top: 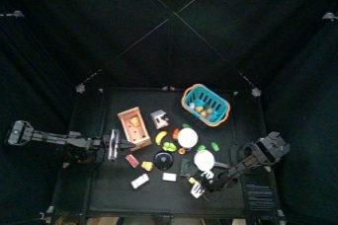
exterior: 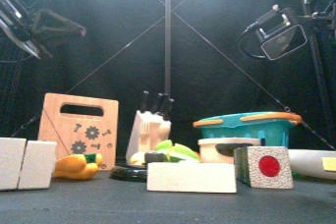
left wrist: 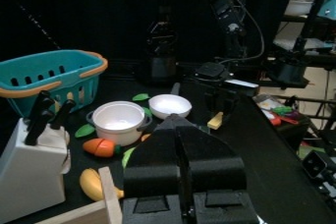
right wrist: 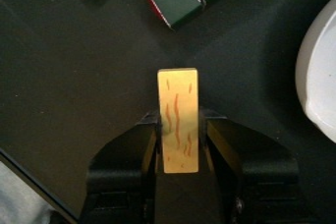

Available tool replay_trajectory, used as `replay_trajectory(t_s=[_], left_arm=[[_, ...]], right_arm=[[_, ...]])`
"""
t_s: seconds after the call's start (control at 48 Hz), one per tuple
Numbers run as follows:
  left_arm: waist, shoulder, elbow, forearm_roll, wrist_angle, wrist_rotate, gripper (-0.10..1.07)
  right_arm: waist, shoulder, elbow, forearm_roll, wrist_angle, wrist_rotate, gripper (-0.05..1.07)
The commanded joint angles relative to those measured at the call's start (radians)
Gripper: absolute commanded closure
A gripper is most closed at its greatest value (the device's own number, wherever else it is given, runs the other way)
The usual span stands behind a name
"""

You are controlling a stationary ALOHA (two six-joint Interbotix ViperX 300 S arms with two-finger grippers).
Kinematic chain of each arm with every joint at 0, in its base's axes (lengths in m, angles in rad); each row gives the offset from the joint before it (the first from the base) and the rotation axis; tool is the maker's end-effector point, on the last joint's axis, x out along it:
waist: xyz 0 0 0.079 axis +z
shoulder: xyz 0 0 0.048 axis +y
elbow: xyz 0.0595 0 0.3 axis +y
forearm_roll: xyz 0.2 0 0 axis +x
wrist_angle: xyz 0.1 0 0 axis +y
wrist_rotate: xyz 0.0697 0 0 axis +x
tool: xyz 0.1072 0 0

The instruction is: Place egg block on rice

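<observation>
The egg block (right wrist: 179,120) is a yellow bar with reddish streaks. It sits lengthwise between the jaws of my right gripper (right wrist: 180,122), which press on both its long sides just above the black table. In the top view the right gripper (top: 205,181) is near the table's front right. White rice-like blocks (top: 168,177) (top: 140,181) lie to its left, and one shows in the front view (exterior: 192,177). My left gripper (left wrist: 183,138) is shut and empty, and rests at the table's left (top: 119,150).
A teal basket (top: 204,99) stands at the back right. A wooden open box (top: 133,123) and a knife block (exterior: 152,130) stand at the back left. Two white bowls (top: 188,137) (top: 205,158) and toy food lie mid-table. A block with a red dot (exterior: 266,166) stands at the front.
</observation>
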Motion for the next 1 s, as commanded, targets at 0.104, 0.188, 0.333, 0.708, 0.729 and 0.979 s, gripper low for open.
replay_trajectory(t_s=[0.104,0.188,0.333,0.708,0.729,0.979], left_arm=[[0.002,0.002,-0.014,-0.002,-0.009,0.000,0.78],[0.000,0.002,-0.014,-0.002,-0.009,0.002,0.78],[0.002,0.002,-0.014,-0.002,-0.009,0.002,0.78],[0.003,0.002,-0.009,-0.002,-0.009,0.002,0.78],[0.003,0.002,-0.009,-0.002,-0.008,0.002,0.78],[0.005,0.002,-0.009,-0.002,-0.009,0.000,0.78]], right_arm=[[-0.035,-0.095,-0.044,-0.072,-0.002,-0.003,0.40],[-0.052,-0.110,-0.052,-0.146,-0.003,-0.009,0.40],[-0.095,-0.118,-0.072,-0.250,-0.026,-0.023,0.40],[-0.206,-0.080,-0.087,-0.342,-0.209,-0.101,0.40],[-0.210,-0.077,-0.089,-0.339,-0.215,-0.114,0.40],[-0.247,-0.031,-0.138,-0.273,-0.230,-0.282,0.40]])
